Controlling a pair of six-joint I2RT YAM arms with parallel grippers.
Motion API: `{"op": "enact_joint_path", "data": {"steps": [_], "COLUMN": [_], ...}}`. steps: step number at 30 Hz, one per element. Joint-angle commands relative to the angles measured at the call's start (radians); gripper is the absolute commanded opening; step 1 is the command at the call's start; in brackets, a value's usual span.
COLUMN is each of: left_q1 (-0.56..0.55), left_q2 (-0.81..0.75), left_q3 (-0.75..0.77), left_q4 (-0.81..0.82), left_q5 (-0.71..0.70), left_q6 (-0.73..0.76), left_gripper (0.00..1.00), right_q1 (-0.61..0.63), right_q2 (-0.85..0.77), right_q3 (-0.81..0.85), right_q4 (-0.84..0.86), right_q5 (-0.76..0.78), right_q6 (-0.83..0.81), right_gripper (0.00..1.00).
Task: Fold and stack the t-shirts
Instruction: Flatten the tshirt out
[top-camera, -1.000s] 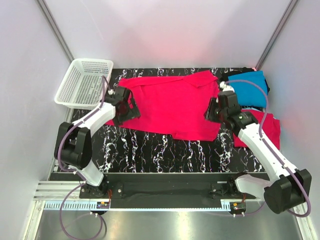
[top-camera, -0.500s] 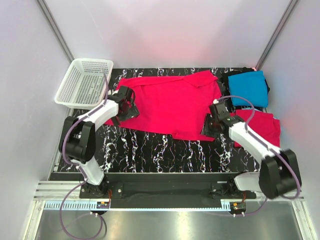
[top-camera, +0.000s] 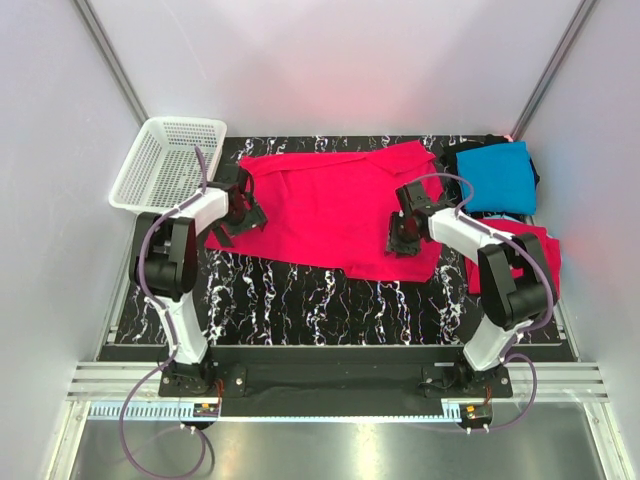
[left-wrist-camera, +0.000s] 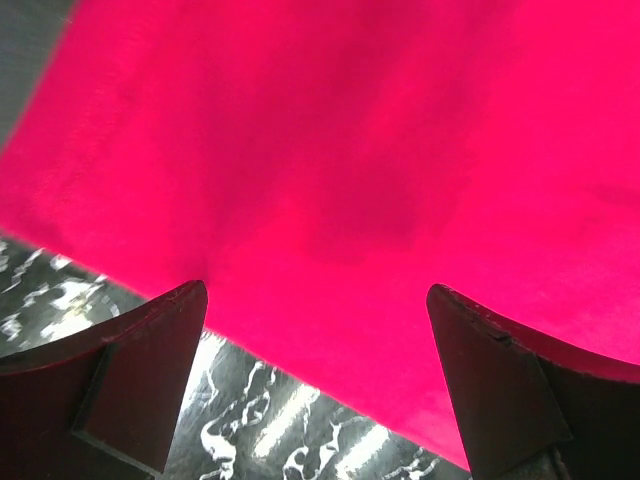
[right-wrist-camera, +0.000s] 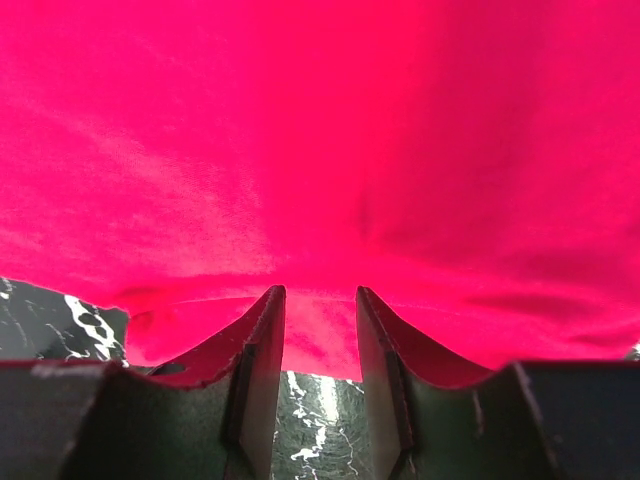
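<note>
The left pincer (left-wrist-camera: 315, 300) gapes wide above the left edge of a bright pinkish-red t-shirt (top-camera: 335, 205). The right pincer (right-wrist-camera: 320, 297) stands half-parted, empty, over its right hem. The shirt lies spread, faintly creased, on the marbled black bench (top-camera: 300, 295).

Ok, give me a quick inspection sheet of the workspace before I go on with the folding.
Surface: black marbled table.
Job's things: one red shirt spread flat mid-table; second red shirt at right; blue shirt folded far right, over a black shirt.
Clutter: white basket, far left.
Grippers: left gripper open at the spread shirt's left edge; right gripper partly open at its right side, nothing visibly pinched.
Cables: purple cables along both arms.
Surroundings: white walls, metal posts.
</note>
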Motion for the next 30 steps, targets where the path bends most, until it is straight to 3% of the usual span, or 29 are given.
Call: {"op": "enact_joint_path", "data": {"steps": [1, 11, 19, 30], "left_q1": [0.002, 0.005, -0.007, -0.106], "left_q2": [0.038, -0.014, -0.133, -0.494], "left_q3": [0.019, -0.136, -0.349, -0.724], "left_q4": [0.029, 0.049, 0.058, 0.076], "left_q5": [0.085, 0.139, 0.224, 0.225], "left_q6": [0.014, -0.056, -0.098, -0.253], "left_gripper": [0.99, 0.99, 0.99, 0.99], "right_q1": [0.004, 0.014, 0.019, 0.017], "right_q2": [0.02, -0.029, -0.226, -0.324], "right_q3": [0.021, -0.158, -0.275, -0.266], "right_q4": [0.003, -0.012, -0.09, -0.181], "right_q5": [-0.027, -0.088, -0.059, -0.038], "right_q6": [-0.016, 0.048, 0.091, 0.14], "right_gripper": [0.41, 0.39, 0.39, 0.4]}}
